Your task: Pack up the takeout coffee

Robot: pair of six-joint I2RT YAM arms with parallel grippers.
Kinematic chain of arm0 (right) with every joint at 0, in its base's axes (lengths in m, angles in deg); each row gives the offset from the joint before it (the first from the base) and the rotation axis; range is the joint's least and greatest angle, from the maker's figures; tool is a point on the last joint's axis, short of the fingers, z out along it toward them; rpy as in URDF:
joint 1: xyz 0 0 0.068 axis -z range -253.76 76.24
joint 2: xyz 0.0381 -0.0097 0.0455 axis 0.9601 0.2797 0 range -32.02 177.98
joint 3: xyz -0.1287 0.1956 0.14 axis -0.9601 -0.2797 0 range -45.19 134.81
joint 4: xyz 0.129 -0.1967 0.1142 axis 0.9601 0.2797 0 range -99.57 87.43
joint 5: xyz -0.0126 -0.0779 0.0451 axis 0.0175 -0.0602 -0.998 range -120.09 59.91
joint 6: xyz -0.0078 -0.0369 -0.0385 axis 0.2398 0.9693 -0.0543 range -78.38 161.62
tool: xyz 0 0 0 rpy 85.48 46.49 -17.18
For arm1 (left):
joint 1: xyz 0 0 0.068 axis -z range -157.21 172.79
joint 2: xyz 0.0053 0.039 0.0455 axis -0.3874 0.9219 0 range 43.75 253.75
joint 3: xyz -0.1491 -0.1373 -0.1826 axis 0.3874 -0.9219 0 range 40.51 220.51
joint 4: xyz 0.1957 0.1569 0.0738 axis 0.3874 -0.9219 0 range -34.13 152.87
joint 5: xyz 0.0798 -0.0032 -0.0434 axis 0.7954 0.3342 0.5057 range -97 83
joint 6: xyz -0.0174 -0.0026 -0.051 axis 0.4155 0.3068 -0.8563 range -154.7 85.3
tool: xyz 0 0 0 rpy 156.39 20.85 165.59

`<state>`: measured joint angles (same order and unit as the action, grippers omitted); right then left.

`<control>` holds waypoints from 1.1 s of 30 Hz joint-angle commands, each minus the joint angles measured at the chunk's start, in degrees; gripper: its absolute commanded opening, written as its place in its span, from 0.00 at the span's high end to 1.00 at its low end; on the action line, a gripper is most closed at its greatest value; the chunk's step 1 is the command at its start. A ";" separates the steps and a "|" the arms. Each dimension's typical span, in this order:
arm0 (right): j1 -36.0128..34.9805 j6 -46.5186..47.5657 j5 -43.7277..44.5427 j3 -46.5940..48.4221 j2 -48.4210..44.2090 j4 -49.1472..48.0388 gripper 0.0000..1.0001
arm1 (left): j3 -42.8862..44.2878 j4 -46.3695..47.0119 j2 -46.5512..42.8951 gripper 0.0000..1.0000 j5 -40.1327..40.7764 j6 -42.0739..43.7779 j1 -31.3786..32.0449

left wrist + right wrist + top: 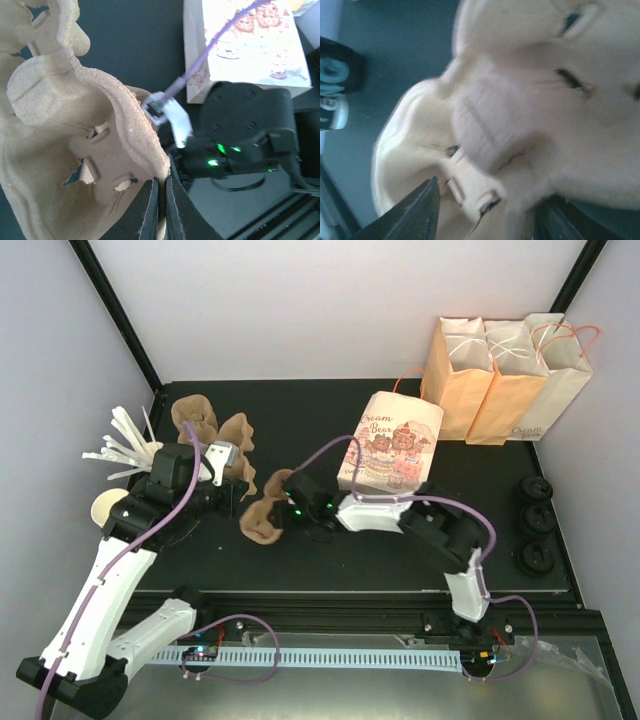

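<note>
On the left wrist view alone, fingers point(146, 212) pinch the carrier point(65, 130).

The table point(400, 550) was black. The moulded cup carrier point(262, 520) was tan, and the left gripper point(162, 185) black. The near bag point(395, 445) was cream, printed with pastel bears and cakes. At the far right, two tall bags point(455, 380) were orange-tan and a third bag point(560, 380) pale beige. The cable point(220, 44) was purple. The lids point(535, 525) on the right were black.

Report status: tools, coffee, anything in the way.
Left tool shut on pulp carrier rim. Right tool open astride the same carrier. Black cup, likely the coffee, sits apart, unheld. Carrier occupies both tools.
</note>
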<state>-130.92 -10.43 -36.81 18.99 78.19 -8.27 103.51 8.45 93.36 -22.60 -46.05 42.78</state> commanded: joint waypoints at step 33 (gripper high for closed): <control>6.40 22.98 9.80 -7.82 -34.47 23.51 0.35 | -9.42 11.93 18.73 0.22 2.91 -8.07 22.34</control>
<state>-124.72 9.24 -27.37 12.06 45.27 12.73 92.26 17.61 112.46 -21.98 -51.30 62.63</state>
